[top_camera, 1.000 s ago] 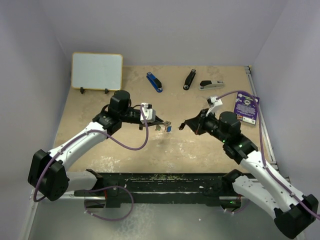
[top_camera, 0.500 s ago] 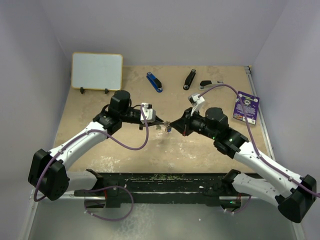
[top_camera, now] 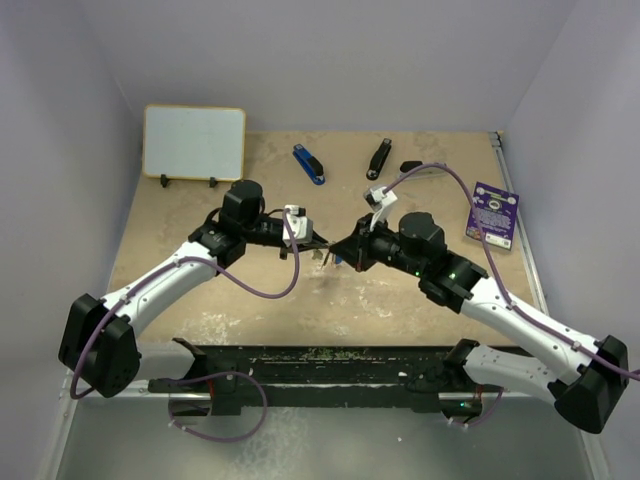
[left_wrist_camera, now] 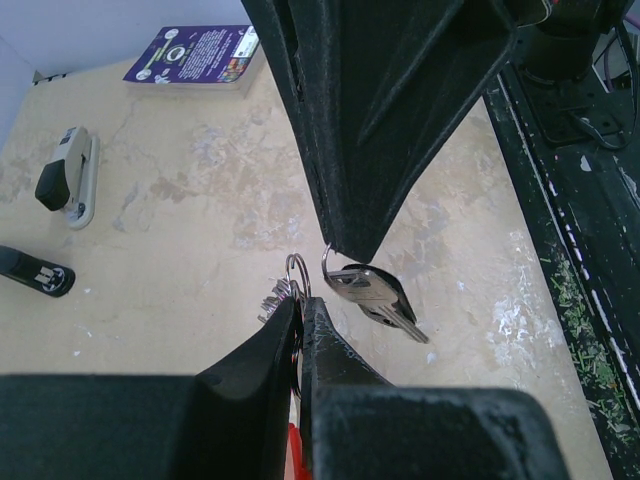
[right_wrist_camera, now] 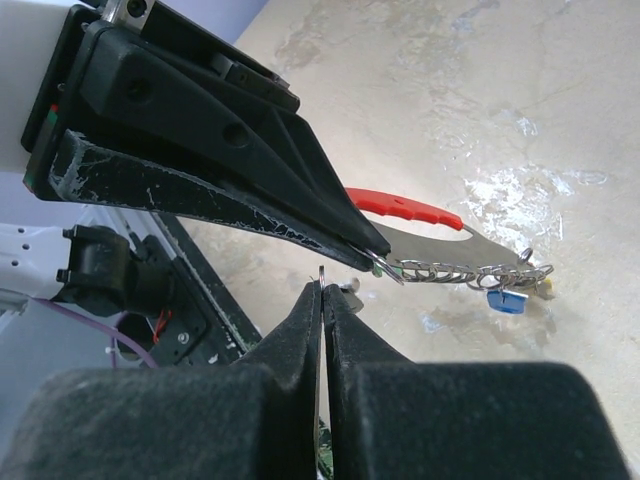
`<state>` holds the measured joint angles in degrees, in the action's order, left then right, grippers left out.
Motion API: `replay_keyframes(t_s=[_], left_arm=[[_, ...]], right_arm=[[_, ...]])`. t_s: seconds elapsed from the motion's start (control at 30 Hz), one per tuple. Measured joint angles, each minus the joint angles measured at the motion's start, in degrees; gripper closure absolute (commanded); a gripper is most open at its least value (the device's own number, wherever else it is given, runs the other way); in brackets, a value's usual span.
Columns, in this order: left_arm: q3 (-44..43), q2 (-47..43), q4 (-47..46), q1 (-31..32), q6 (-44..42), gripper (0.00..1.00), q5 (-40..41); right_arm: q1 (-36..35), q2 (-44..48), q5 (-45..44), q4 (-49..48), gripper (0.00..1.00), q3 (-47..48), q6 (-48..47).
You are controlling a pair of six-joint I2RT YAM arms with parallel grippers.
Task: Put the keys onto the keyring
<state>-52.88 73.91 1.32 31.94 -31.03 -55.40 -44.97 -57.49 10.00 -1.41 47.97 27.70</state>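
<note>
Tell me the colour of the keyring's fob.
The fob is blue; the right wrist view shows it best.

My right fingers (right_wrist_camera: 280,350): matt black, grainy. Key (left_wrist_camera: 378,296): smooth bright metal blade, dark plastic head. Keyring (left_wrist_camera: 296,267): thin shiny wire. Fob (right_wrist_camera: 400,209): glossy blue plastic. Table (left_wrist_camera: 190,220): mottled beige, worn.

The left end effector (top_camera: 322,243) and right end effector (top_camera: 345,246) meet tip to tip above the tabletop (top_camera: 380,300). The keyring (left_wrist_camera: 296,268) and key (left_wrist_camera: 375,296) they pinch seem to fill the gap. Open tabletop lies nearer; staplers (top_camera: 309,164) line the far edge, and a purple card (top_camera: 493,214) lies at right.
</note>
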Motion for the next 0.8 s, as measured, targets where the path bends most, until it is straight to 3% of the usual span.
replay_keyframes(t_s=[0.8], left_arm=[[0.00,0.00,-1.16,0.11,0.48,0.97,-0.20]], right_arm=[[-0.15,-0.20,-6.75,2.40,1.00,0.85,-0.31]])
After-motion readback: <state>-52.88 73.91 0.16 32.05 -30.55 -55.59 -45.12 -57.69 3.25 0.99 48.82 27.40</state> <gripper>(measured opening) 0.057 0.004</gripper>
